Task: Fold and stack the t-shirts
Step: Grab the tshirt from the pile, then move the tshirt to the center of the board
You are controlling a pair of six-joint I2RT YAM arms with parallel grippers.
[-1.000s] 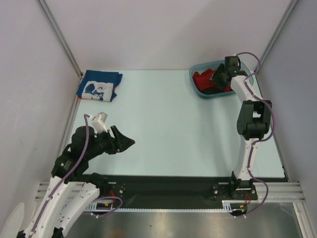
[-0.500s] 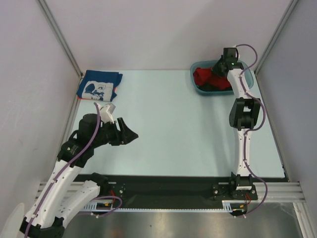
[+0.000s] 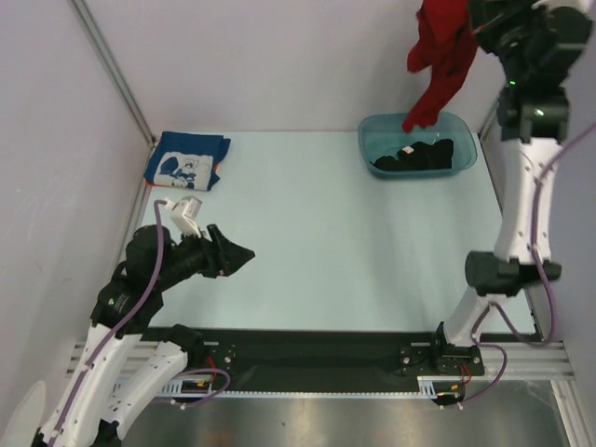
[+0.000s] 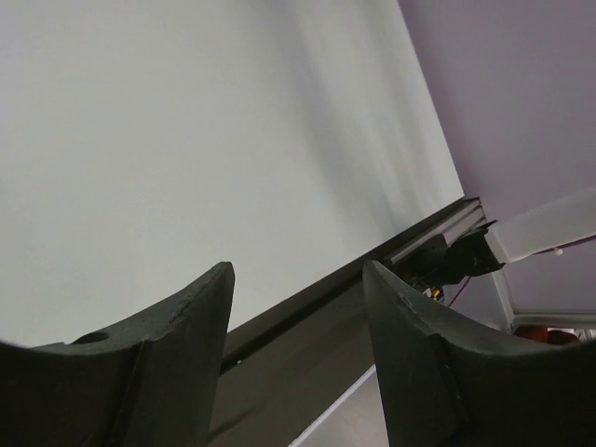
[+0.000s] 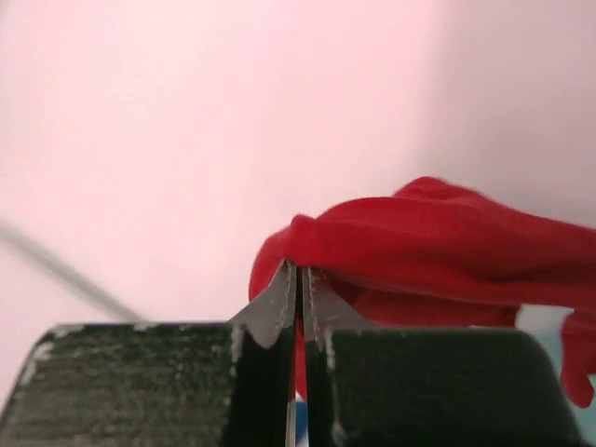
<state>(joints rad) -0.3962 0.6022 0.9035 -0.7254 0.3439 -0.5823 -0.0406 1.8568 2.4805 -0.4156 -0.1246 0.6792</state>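
Observation:
My right gripper (image 3: 475, 23) is raised high at the back right, shut on the red t-shirt (image 3: 442, 56), which hangs down over the teal tub (image 3: 466, 158). In the right wrist view the red t-shirt (image 5: 438, 251) is pinched between the closed fingertips of the right gripper (image 5: 298, 279). A black t-shirt (image 3: 414, 155) lies crumpled inside the tub. The blue t-shirt (image 3: 186, 163) with a white print lies folded at the back left corner. My left gripper (image 3: 244, 256) hovers over the near left of the table, open and holding nothing; in the left wrist view the left gripper (image 4: 298, 279) shows the table and the black rail between its fingers.
Grey walls enclose the table (image 3: 307, 233) at the left, back and right. A black rail (image 3: 317, 349) with the arm bases runs along the near edge, and the rail (image 4: 372, 270) also shows in the left wrist view.
The right gripper closed on the red t-shirt in the tub and lifted it high above the tub. The left arm shifted slightly over the near left of the table.

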